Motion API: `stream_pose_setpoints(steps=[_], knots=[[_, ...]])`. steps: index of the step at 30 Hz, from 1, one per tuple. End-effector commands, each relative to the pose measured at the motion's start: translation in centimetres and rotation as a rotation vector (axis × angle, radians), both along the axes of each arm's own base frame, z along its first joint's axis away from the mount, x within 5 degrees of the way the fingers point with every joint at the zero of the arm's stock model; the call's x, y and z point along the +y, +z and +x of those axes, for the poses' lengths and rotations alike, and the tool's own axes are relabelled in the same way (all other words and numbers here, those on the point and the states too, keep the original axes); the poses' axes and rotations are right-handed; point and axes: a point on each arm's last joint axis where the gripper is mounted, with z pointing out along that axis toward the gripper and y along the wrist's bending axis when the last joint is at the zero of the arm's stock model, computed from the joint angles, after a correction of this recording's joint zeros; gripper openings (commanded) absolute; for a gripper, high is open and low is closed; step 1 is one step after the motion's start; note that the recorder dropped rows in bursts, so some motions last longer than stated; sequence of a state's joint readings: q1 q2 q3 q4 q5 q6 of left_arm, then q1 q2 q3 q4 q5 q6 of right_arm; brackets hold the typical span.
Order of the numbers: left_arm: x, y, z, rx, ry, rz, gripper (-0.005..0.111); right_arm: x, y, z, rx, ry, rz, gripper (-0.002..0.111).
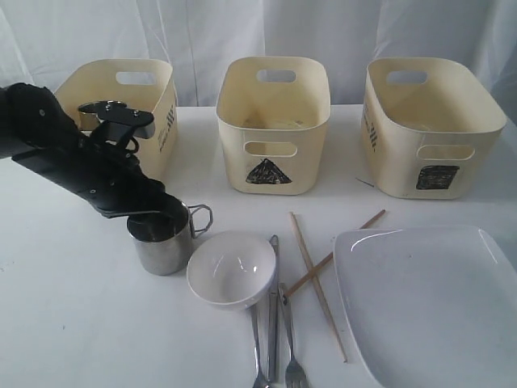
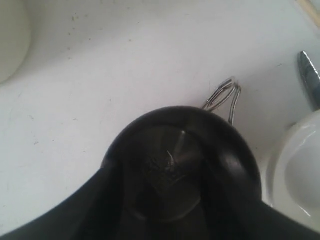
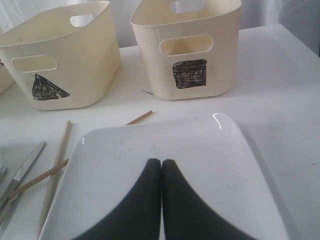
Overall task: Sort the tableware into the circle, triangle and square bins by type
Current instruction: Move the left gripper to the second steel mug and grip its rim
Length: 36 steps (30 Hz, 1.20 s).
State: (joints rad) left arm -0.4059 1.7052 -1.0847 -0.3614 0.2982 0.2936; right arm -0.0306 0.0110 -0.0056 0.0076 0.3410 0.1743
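A steel handled mug stands upright on the white table, its wire handle pointing right and toward the back, past the small white bowl. My left gripper reaches down over the mug's mouth, dark fingers on both sides of the rim; whether they press on it is unclear. Steel cutlery and crossed wooden chopsticks lie right of the bowl. My right gripper hangs shut and empty over the large white plate; it is out of the exterior view.
Three cream bins stand along the back: a left bin right behind my left arm, the triangle bin in the middle, the square bin on the right. The plate fills the front right corner.
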Motion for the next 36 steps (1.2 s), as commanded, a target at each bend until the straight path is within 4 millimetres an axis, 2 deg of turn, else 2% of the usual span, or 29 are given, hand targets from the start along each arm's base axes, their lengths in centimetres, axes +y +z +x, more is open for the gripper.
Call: stream_pose_setpoints(steps=[1, 9, 16, 20, 26, 36], knots=[[-0.5, 0.9, 0.2, 0.006, -0.017, -0.016, 0.052, 0.0, -0.1, 0.0, -0.002, -0.001, 0.005, 0.0], [-0.7, 2.6, -0.3, 0.055, -0.066, -0.023, 0.052, 0.0, -0.1, 0.0, -0.002, -0.001, 0.005, 0.0], [-0.1, 5.3, -1.0, -0.019, -0.102, 0.018, 0.052, 0.0, -0.1, 0.0, -0.002, -0.001, 0.005, 0.0], [0.5, 5.6, -1.4, -0.015, -0.128, 0.08, 0.052, 0.0, -0.1, 0.0, -0.002, -0.001, 0.005, 0.0], [0.9, 5.3, -1.1, -0.03, -0.116, 0.134, 0.052, 0.0, -0.1, 0.0, -0.002, -0.001, 0.005, 0.0], [0.2, 0.8, 0.8, 0.047, -0.108, 0.174, 0.052, 0.0, -0.1, 0.0, -0.002, -0.001, 0.005, 0.0]])
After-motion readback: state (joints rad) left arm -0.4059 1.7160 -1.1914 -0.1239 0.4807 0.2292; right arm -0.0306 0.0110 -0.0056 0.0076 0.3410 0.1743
